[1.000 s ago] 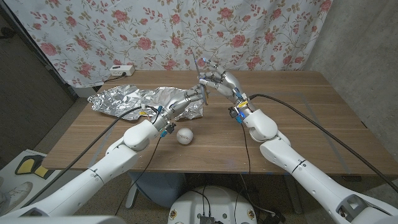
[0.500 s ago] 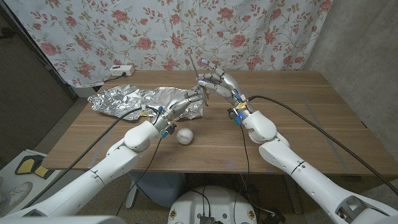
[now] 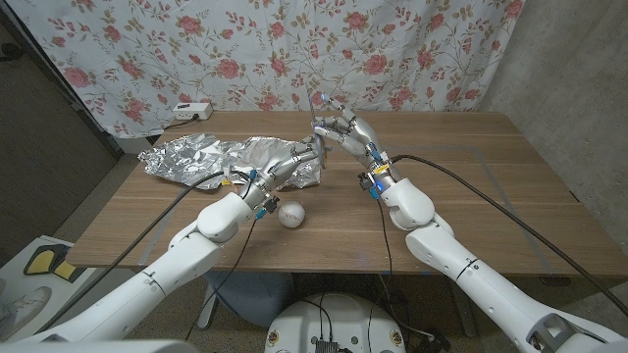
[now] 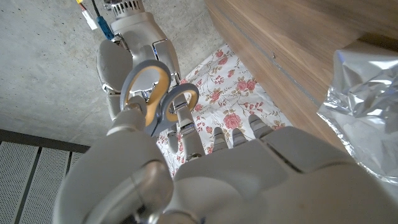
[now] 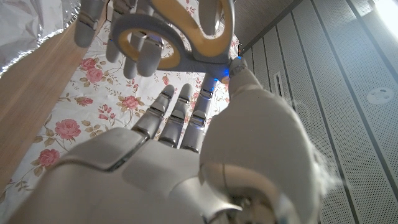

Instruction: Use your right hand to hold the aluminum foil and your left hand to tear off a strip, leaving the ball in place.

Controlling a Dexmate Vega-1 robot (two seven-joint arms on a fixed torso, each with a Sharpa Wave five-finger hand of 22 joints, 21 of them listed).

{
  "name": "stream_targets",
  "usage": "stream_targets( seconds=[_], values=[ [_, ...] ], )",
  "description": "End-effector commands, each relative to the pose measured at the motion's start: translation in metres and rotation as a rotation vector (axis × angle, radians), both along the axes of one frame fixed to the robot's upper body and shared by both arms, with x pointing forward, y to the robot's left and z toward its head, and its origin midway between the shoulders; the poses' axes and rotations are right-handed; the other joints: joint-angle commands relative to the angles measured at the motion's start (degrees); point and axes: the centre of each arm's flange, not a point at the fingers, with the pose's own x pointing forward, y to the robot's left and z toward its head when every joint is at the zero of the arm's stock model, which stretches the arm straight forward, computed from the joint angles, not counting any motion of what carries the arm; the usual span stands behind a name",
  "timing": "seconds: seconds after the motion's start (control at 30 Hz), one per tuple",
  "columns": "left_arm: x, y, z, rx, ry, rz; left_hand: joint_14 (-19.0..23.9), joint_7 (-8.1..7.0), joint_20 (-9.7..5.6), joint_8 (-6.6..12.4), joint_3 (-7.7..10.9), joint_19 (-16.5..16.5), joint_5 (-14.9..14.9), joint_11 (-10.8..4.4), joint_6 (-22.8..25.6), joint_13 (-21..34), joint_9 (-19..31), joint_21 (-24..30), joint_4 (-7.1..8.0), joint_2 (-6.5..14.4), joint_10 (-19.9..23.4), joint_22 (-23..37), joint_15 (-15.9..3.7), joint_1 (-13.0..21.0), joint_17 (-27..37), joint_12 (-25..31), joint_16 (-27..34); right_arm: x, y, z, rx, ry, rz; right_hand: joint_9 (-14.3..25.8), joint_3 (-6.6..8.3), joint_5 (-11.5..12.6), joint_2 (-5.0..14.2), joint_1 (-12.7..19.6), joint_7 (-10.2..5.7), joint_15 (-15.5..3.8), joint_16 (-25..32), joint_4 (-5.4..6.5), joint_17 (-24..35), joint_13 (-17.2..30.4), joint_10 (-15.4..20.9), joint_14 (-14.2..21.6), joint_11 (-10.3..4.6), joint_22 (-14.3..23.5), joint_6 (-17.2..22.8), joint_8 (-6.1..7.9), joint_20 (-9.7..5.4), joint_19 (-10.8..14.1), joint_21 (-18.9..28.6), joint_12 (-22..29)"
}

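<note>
— Where's the aluminum foil (image 3: pixel 231 157)?

— Crumpled along the table's (image 3: pixel 471 186) left half, its right end under my left hand (image 3: pixel 294 162); that hand's fingers are raised above it, not pinching it. The ball (image 3: pixel 290 214) sits just in front.

— And your right hand (image 3: pixel 343 129)?

— Raised beside the foil's end, holding scissors (image 5: pixel 177 31) near their pivot, not the foil.

— How will the foil behave?

— Thin, light, easily ripped, I'd guess. Pin it near the end and pull from a free edge.

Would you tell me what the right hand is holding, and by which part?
The scissors, near their pivot, in the right hand; the left hand seems to touch the handle loops.
</note>
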Motion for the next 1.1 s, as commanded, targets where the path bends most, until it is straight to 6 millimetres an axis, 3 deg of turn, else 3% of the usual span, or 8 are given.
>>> stream_targets(
  seconds=[0.03, 0.67, 0.8, 0.9, 1.1],
  values=[
    [-0.001, 0.000, -0.002, -0.019, -0.003, 0.037, -2.9, 0.33, 0.06, 0.48, -0.74, 0.5, 0.4, -0.17, 1.4, 0.1, 0.3, 0.3, 0.09, -1.3, 0.5, 0.1, -0.26, -0.3, 0.1, 0.4, 0.4, 0.001, 0.001, -0.006, 0.044, 0.020, 0.016, 0.3, -0.04, 0.4, 0.41, 0.3, 0.05, -10.64, 0.1, -0.06, 0.2, 0.2, 8.1, -0.4, -8.55, 0.1, 0.6, 0.35, 0.08, -0.2, -0.2, 0.5],
    [0.000, -0.006, -0.003, -0.029, -0.006, 0.022, -2.3, 0.53, 0.35, -0.31, -1.74, 0.9, 0.7, -0.15, 1.1, 0.1, 0.3, 0.4, 0.20, -2.4, 1.0, 0.1, -0.32, -0.3, 0.2, 0.6, 0.4, 0.000, 0.012, -0.016, 0.078, 0.053, 0.056, 0.3, -0.18, 0.4, 0.40, 0.5, -0.15, -10.65, 0.0, -0.11, 0.4, 0.1, 8.0, -0.6, -8.53, 0.1, 0.7, 0.27, 0.80, -1.1, -0.4, 0.7],
    [0.000, -0.008, -0.004, -0.030, -0.007, 0.019, -2.3, 0.59, 0.37, -0.40, -1.75, 0.9, 0.7, -0.12, 1.0, 0.1, 0.3, 0.4, 0.20, -2.4, 1.0, 0.1, -0.25, -0.2, 0.2, 0.6, 0.4, 0.000, 0.014, -0.019, 0.082, 0.061, 0.065, 0.3, -0.34, 0.3, 0.43, 0.2, -0.20, -10.21, -0.1, 0.09, 0.4, 0.0, 8.0, -0.6, -8.62, 0.0, 0.6, 0.22, 1.59, -1.6, -0.5, 0.7],
    [0.000, -0.009, -0.004, -0.030, -0.008, 0.016, -2.3, 0.62, 0.40, -0.48, -1.76, 0.9, 0.7, -0.12, 0.9, 0.1, 0.3, 0.4, 0.20, -2.3, 1.0, 0.1, -0.25, -0.1, 0.2, 0.5, 0.4, -0.001, 0.014, -0.020, 0.090, 0.063, 0.061, 0.3, -0.59, 0.3, 0.31, -0.3, -0.24, -9.47, -0.2, 0.34, 0.2, -0.3, 8.0, -0.5, -8.91, 0.0, 0.6, 0.14, 3.88, -1.6, -0.4, 0.6],
    [0.000, -0.011, -0.005, -0.024, -0.006, 0.012, -2.3, 0.70, 0.36, -0.59, -1.70, 0.9, 0.8, -0.05, 1.0, 0.1, 0.3, 0.3, 0.18, -2.1, 0.9, 0.1, -0.16, 0.2, 0.1, 0.5, 0.4, 0.000, 0.008, -0.020, 0.122, 0.064, 0.048, 0.3, -0.43, 0.3, 0.52, 0.1, -0.39, -10.21, -0.3, 0.11, 0.2, -0.2, 8.0, -0.8, -8.76, 0.0, 0.6, 0.09, 4.15, -2.1, -0.5, 0.7]
  ],
)
